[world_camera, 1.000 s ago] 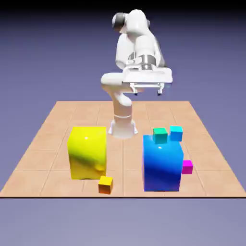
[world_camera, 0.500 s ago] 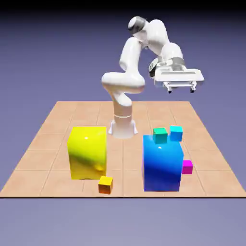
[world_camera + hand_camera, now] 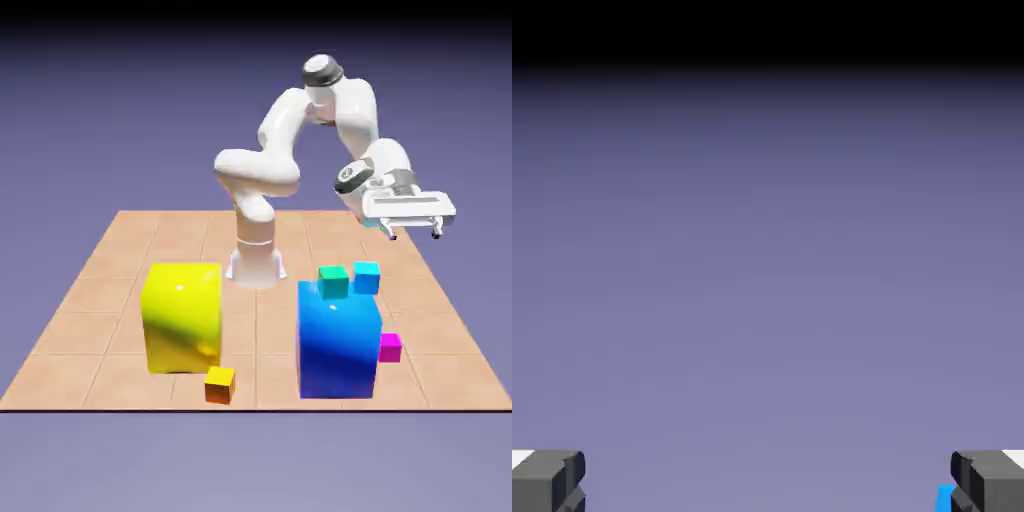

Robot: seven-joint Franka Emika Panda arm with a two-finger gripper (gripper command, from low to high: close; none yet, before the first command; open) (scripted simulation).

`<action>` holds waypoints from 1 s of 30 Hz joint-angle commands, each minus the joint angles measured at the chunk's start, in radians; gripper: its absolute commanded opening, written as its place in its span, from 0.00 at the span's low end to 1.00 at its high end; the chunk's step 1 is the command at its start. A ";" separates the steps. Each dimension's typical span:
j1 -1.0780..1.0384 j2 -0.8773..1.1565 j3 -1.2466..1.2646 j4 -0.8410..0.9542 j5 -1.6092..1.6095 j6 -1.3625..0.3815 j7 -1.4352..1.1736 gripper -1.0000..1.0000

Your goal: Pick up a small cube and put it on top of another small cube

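Note:
The small magenta cube (image 3: 390, 347) rests on the table against the right side of the big blue cube (image 3: 340, 340) in the exterior view. The other small cube, orange with a yellowish top (image 3: 220, 384), sits near the table's front edge, just in front of the big yellow cube (image 3: 182, 316). My gripper (image 3: 413, 234) hovers open and empty well above the table, above and slightly right of the magenta cube. In the hand view the two fingertips (image 3: 547, 480) stand far apart with only backdrop between them; a thin blue sliver (image 3: 944, 497) shows beside the right one.
A small teal-green cube (image 3: 334, 281) and a small cyan cube (image 3: 366, 277) sit on top of the big blue cube. The robot's base (image 3: 255, 265) stands at the table's far middle. The tiled table (image 3: 100, 300) ends just in front of the orange cube.
The arm has swung from the middle toward the exterior view's right and come lower. The gripper stayed open. No cube has moved.

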 commanded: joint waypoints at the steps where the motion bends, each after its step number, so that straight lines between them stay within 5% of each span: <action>1: -0.014 -0.010 0.036 0.002 0.005 0.008 0.024 0.50; 16: -0.227 -0.161 0.580 0.025 0.086 0.120 0.387 0.50; 30: -0.309 -0.399 0.510 0.146 -0.409 0.186 0.916 0.50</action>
